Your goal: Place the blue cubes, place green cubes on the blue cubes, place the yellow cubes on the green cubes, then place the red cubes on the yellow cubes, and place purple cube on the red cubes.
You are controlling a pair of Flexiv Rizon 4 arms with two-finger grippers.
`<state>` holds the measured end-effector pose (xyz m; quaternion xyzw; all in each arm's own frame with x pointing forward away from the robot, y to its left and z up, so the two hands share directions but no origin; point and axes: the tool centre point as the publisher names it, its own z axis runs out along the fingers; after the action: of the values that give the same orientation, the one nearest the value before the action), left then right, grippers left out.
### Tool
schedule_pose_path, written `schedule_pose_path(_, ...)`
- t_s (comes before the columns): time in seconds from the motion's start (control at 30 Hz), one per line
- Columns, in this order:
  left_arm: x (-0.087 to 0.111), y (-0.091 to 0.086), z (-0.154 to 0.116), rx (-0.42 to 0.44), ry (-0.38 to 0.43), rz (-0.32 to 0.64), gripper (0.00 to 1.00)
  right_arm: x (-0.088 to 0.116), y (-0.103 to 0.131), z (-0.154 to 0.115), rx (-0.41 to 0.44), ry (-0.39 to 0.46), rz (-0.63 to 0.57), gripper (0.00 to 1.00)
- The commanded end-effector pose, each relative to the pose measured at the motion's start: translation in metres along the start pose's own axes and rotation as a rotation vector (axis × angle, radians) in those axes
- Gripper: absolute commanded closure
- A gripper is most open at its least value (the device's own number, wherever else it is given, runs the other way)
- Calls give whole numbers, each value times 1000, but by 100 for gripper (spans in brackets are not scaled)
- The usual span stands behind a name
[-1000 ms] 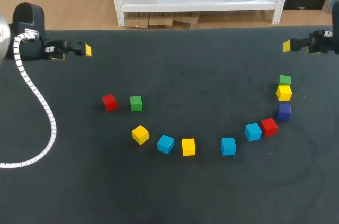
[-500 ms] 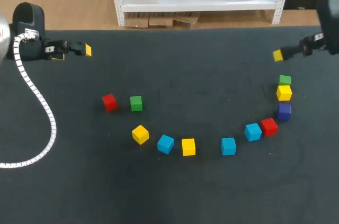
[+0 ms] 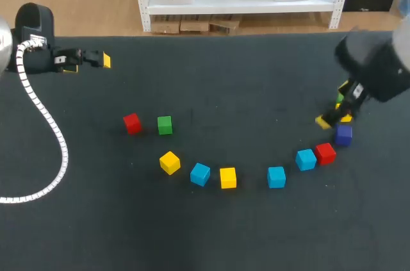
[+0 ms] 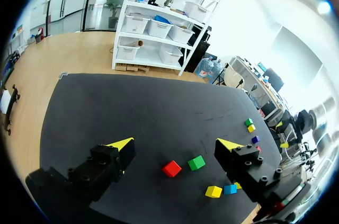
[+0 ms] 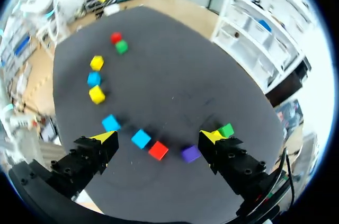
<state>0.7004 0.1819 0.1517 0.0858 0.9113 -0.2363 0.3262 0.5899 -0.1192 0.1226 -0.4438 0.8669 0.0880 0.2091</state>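
Head view first. The left hand [image 3: 88, 64] sits in the upper left of the frame, well apart from every cube on the dark tabletop [image 3: 243, 79]. The right hand [image 3: 333, 119] hangs at the right side over the little column of cubes there. It partly covers the far green cube [image 3: 340, 97] and the far yellow cube [image 3: 347, 117], with the purple cube [image 3: 344, 134] just below it.

The thing that matters, I'd say: the nearest blue cube [image 3: 305, 159] lies down and to the left of the right hand, just beside the red cube [image 3: 325, 153]. The middle blue cube [image 3: 276, 177] and the left blue cube [image 3: 200, 173] run on along the bottom-middle arc. So the right arm is clearly the closer one for the first blue.

Left wrist view: the left hand's fingers are spread wide with nothing between them. The other red cube [image 4: 171, 169] and other green cube [image 4: 196, 162] are out ahead of it on the tabletop.

Right wrist view: the right hand [image 5: 159, 138] is spread too, and empty. The nearest blue cube [image 5: 141, 139] and the red cube show in the gap between its fingers, down on the tabletop. The purple cube sits nearer the finger on the far green cube's side.
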Motion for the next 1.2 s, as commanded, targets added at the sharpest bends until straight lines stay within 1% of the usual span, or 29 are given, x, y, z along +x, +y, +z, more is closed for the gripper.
schedule_pose_path(0.03,1,2,0,11,-6,2,0,5,17,6,18,105,-224,0)
schedule_pose_path(0.13,1,2,0,11,-6,2,0,15,30,12,-14,170,-352,0)
schedule_pose_path(0.27,1,2,0,11,-6,2,0,27,36,19,-78,232,-458,0)
schedule_pose_path(0.33,1,2,0,11,-6,2,0,31,36,23,-117,249,-489,0)
schedule_pose_path(0.4,1,2,0,11,-6,2,0,35,36,27,-138,267,-524,0)
schedule_pose_path(0.47,1,2,0,11,-6,2,0,38,36,31,-197,270,-575,0)
schedule_pose_path(0.57,1,2,0,11,-6,2,0,42,38,40,-215,290,-671,0)
schedule_pose_path(0.67,1,2,0,11,-6,2,0,41,43,48,-251,292,-724,0)
schedule_pose_path(0.77,1,2,0,11,-6,2,0,39,45,57,-274,304,-760,0)
schedule_pose_path(0.97,1,2,0,11,-6,2,0,38,49,74,-342,321,-777,0)
schedule_pose_path(1.1,1,2,0,11,-6,2,0,41,49,91,-347,349,-789,0)
schedule_pose_path(1.2,1,2,0,11,-6,2,0,40,48,100,-352,355,-792,0)
